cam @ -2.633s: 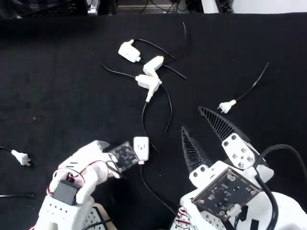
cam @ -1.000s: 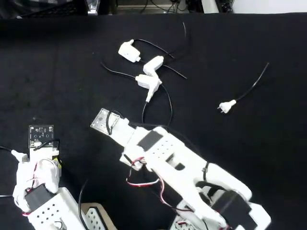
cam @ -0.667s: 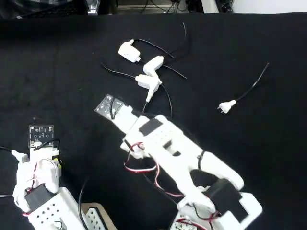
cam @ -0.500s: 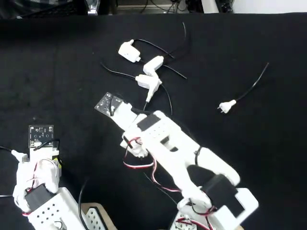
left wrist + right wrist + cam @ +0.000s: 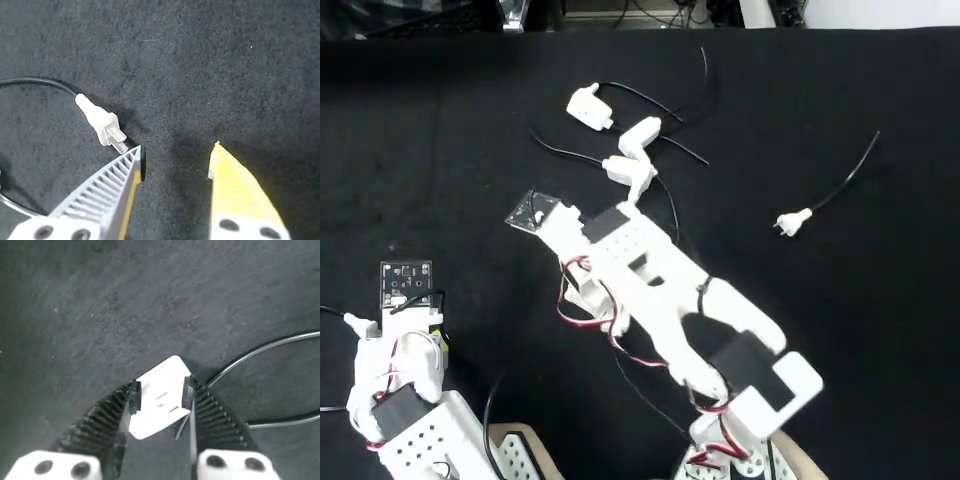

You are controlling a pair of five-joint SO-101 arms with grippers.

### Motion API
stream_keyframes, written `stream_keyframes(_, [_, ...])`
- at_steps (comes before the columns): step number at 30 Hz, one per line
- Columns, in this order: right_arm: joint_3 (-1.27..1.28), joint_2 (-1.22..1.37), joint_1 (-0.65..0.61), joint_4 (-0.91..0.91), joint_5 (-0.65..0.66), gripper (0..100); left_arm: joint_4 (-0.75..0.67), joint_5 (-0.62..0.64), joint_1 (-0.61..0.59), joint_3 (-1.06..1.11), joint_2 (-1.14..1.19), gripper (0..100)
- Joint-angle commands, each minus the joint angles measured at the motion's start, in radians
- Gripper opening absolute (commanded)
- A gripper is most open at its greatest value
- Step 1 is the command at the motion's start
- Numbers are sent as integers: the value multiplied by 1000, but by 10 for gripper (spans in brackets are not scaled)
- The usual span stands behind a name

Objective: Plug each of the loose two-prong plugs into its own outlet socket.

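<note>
- Your right arm lay stretched from the near edge of the desk toward its middle, slanting to the left side.
- Your right gripper had its black fingers open around a white outlet socket, with one finger on each side of the block. The socket's two slots faced the wrist camera.
- A black lead curved away across the desk just beside the socket.
- Your left arm stood at the near left corner of the desk.
- Your left gripper had its fingers spread, one grey and one yellow, with the gap over bare desk.
- A white two-prong plug lay on the desk just beside the grey fingertip, its prongs pointing at that tip. Whether the two touched could not be told. In the high view this plug sat at the left edge, next to the left arm.
- A second loose plug lay on the right half of the desk, well apart from both arms, its lead running toward the far right corner.
- A group of white connector bodies with black leads lay near the middle of the far edge. Two of them touched; the third lay just beside them.
</note>
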Motion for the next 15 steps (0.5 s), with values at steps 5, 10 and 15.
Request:
stream_keyframes(5, [-76,53,-2,163,43,237,12,8,-10,19,-5,220])
stream_keyframes(10, [-77,53,-2,164,41,239,11,38,-12,19,-5,220])
stream_keyframes(15, [-77,53,-2,161,41,217,9,52,-12,21,-5,220])
